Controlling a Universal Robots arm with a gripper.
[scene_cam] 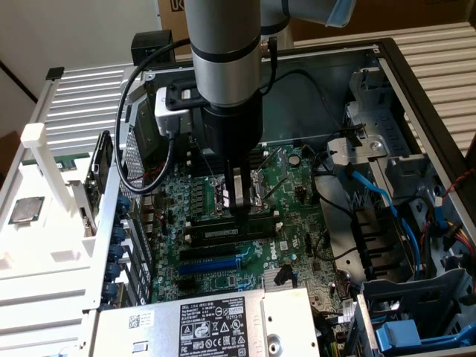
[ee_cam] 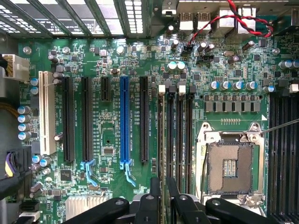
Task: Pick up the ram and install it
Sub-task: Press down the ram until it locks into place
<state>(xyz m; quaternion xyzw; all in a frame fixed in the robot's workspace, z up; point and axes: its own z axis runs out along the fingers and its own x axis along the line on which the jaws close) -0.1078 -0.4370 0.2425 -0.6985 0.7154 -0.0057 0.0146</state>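
The ram (scene_cam: 216, 233) stands on edge in one of the black memory slots on the motherboard (scene_cam: 297, 186), beside the CPU socket (ee_cam: 231, 165). It shows a dark side with a pale label. In the wrist view it appears edge-on as a thin strip (ee_cam: 161, 140) along the slot. My gripper (scene_cam: 239, 212) points straight down over the ram's middle, its tips just above the top edge. The black fingers (ee_cam: 152, 200) stand either side of that strip with a narrow gap between them, so the gripper is open.
The open PC case has a metal wall (scene_cam: 387, 67) at the back and a drive cage (scene_cam: 387, 134) on the exterior view's right. A power supply (scene_cam: 216, 323) sits in front. Blue cables (scene_cam: 379, 197), a blue slot (ee_cam: 124, 121) and black slots (ee_cam: 69, 119) are close by.
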